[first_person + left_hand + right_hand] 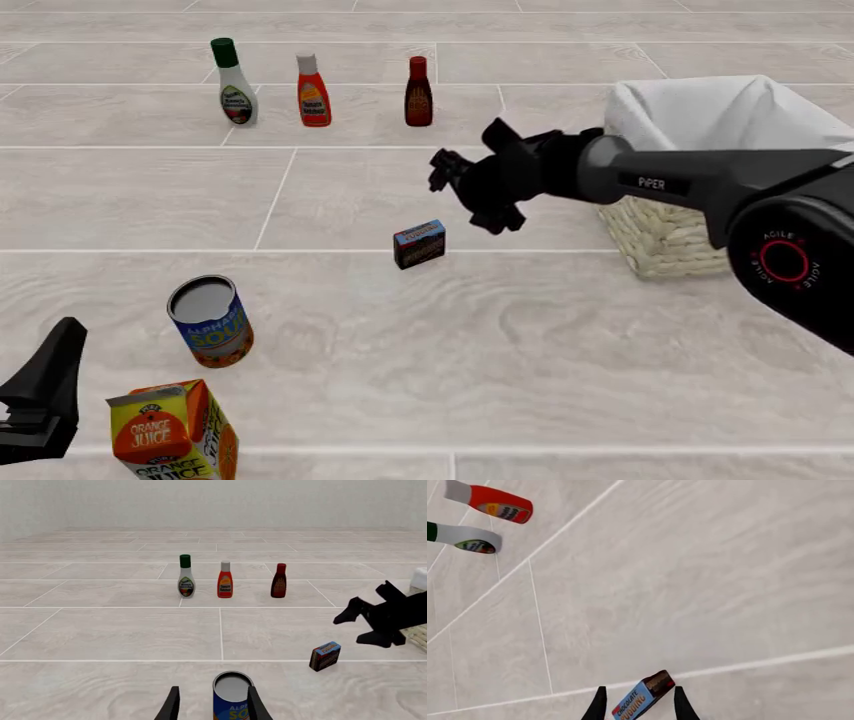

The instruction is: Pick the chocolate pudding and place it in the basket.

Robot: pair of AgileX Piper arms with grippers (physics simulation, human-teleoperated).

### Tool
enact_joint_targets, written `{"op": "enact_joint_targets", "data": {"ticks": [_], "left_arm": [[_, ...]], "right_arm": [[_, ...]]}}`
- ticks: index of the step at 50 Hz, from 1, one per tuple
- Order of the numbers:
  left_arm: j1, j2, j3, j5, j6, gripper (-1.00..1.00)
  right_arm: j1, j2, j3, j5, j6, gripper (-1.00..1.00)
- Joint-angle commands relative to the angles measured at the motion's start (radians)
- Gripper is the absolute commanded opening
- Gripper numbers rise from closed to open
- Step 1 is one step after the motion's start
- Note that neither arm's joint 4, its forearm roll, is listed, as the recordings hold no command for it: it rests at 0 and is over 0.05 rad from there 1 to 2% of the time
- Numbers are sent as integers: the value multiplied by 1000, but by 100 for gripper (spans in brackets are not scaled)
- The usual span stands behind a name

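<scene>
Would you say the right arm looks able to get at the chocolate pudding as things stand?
Probably yes: the right hand hangs open just above the chocolate pudding, which stands alone on the floor with nothing between them.

3 bottles (314, 90), soup can (211, 321), OJ carton (171, 435)

The work surface is a wide plane of pale grey stone-like tiles (400, 330), large and rectangular, with a faint wavy grain and thin white joints between them. At its far end rises a plain off-white wall (213, 502) with faint vertical lines. The light is soft and even.
</scene>
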Motion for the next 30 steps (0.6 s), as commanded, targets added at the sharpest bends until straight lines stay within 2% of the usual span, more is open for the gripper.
{"op": "enact_joint_targets", "data": {"ticks": [1, 30], "left_arm": [[0, 0, 0, 0, 0, 100], [0, 0, 0, 0, 0, 100]], "right_arm": [[10, 18, -1, -11, 12, 100], [26, 60, -5, -33, 49, 100]]}}
